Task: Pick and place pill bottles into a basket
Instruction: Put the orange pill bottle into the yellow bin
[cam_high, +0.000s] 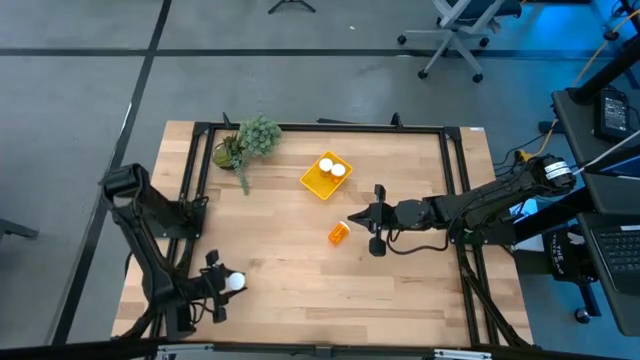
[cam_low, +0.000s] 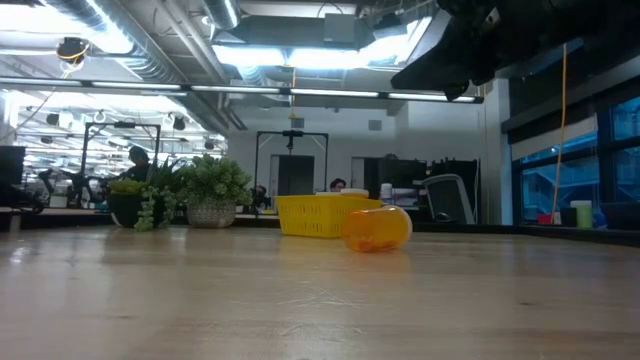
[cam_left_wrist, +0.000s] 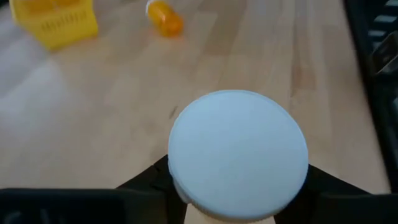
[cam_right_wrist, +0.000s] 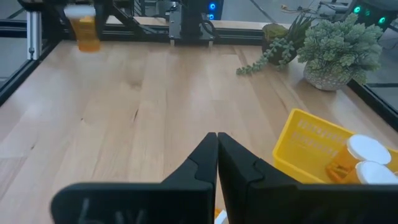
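I've got a leafy potted plant (cam_high: 250, 140) at the far edge of the counter (cam_high: 300, 270), well away from both grippers and not blocking anything. Counting pill bottles: four in all. Two sit inside the yellow basket (cam_high: 318, 181), their white caps (cam_right_wrist: 367, 149) side by side, just beyond my right gripper (cam_high: 352, 218) and a little off to one side of it. One bottle (cam_high: 339, 233) lies on its side on the bare counter, just beside that gripper's tips, between it and my side of the counter. The right gripper's fingers (cam_right_wrist: 211, 155) are pressed together, clenched on nothing. The fourth bottle (cam_high: 233, 282) is clamped upright in my left gripper (cam_high: 222, 284), near the counter's front corner, white cap filling the wrist view, well apart from the basket.
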